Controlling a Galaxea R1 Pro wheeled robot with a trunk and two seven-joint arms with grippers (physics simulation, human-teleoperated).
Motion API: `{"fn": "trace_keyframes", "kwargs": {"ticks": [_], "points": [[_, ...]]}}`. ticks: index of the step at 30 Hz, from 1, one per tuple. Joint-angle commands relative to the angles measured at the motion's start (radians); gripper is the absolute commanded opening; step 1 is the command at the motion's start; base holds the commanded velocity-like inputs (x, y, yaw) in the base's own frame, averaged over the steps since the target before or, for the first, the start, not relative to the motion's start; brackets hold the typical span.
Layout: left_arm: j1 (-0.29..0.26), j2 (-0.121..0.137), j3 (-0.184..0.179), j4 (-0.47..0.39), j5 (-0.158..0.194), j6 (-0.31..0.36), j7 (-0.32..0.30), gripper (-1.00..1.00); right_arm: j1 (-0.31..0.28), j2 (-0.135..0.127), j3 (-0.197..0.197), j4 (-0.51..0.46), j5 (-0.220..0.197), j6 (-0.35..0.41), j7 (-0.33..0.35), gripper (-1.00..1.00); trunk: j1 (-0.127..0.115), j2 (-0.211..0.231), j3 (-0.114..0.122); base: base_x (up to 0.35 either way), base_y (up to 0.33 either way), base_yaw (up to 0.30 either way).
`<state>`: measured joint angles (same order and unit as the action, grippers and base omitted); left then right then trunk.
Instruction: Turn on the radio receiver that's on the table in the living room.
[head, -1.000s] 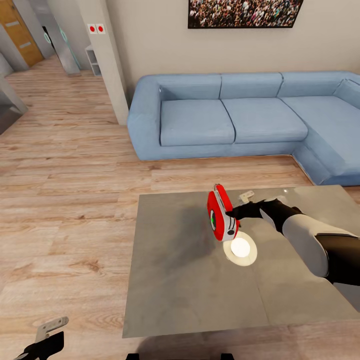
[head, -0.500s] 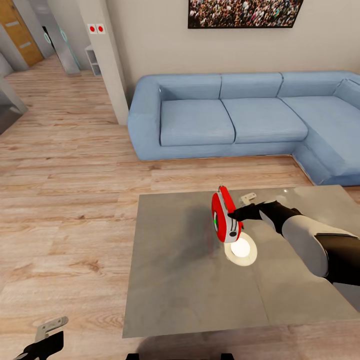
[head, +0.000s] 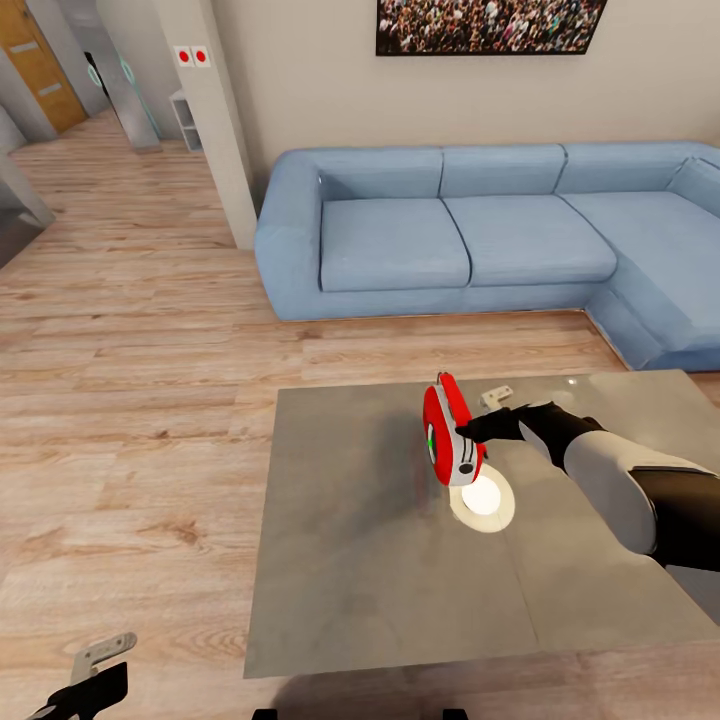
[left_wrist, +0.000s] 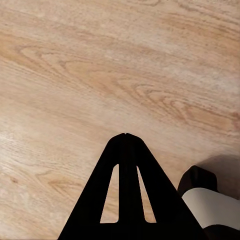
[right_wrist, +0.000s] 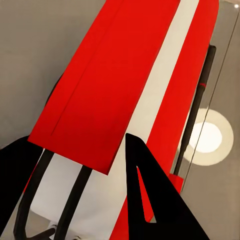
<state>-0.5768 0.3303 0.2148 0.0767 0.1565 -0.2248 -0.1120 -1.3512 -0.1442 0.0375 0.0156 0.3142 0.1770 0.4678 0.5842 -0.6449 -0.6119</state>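
Radio receiver (head: 452, 432) is held upright above the grey bench (head: 370, 560), clamped in the right claw (head: 470, 432), which reaches it from the 3 o'clock side. Its red faces stand near vertical, with a green-lit dial facing toward 9 o'clock. In the right wrist view the radio receiver (right_wrist: 125, 85) sits between the two black fingers (right_wrist: 150, 200), red body with white edge band running between them, so the right claw is closed on it. Directly below, at 6 o'clock of the receiver, a bright round reflection (head: 482, 497) shows on the glossy bench top.

Left claw (head: 92, 672) hangs low at 7 o'clock of the bench, over the wood floor (head: 130, 420); in the left wrist view its fingers (left_wrist: 125, 145) meet at the tips, closed on nothing.

Blue sofa (head: 470, 235) stands at 12 o'clock beyond the bench.

Against the frame one second ago: the receiver sits slightly lower and toward 3 o'clock; unchanged over the last half second.
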Motion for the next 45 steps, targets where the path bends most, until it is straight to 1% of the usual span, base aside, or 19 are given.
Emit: {"fn": "trace_keyframes", "kwargs": {"ticks": [1, 22, 28, 36, 45], "points": [[0.0, 0.0, 0.0, 0.0, 0.0, 0.0, 0.0, -1.0, 0.0, 0.0, -0.006, -0.001, -0.003, 0.0, 0.0, -1.0, 0.0, 0.0, 0.0, 0.0, 0.0, 0.0], [0.0, 0.0, 0.001, 0.0, -0.001, 0.004, 0.0, -1.0, 0.0, 0.0, -0.007, 0.013, -0.003, -0.012, 0.001, -1.0, 0.0, 0.0, 0.0, 0.0, 0.0, 0.0], [0.0, -0.001, 0.001, 0.0, 0.0, 0.003, 0.0, -1.0, 0.0, 0.0, -0.007, 0.014, -0.003, -0.015, -0.001, -1.0, 0.023, -0.042, -0.019, 0.0, 0.0, 0.0], [0.0, -0.001, 0.0, 0.0, 0.0, 0.004, 0.0, -1.0, 0.0, -0.001, -0.007, 0.032, -0.006, -0.088, -0.001, -1.0, 0.023, -0.042, -0.019, 0.0, 0.0, 0.0], [0.0, -0.001, 0.001, 0.0, 0.0, 0.004, 0.0, -1.0, 0.001, -0.001, -0.007, 0.036, -0.006, -0.103, -0.001, -1.0, 0.023, -0.042, -0.019, 0.0, 0.0, 0.0]]}}
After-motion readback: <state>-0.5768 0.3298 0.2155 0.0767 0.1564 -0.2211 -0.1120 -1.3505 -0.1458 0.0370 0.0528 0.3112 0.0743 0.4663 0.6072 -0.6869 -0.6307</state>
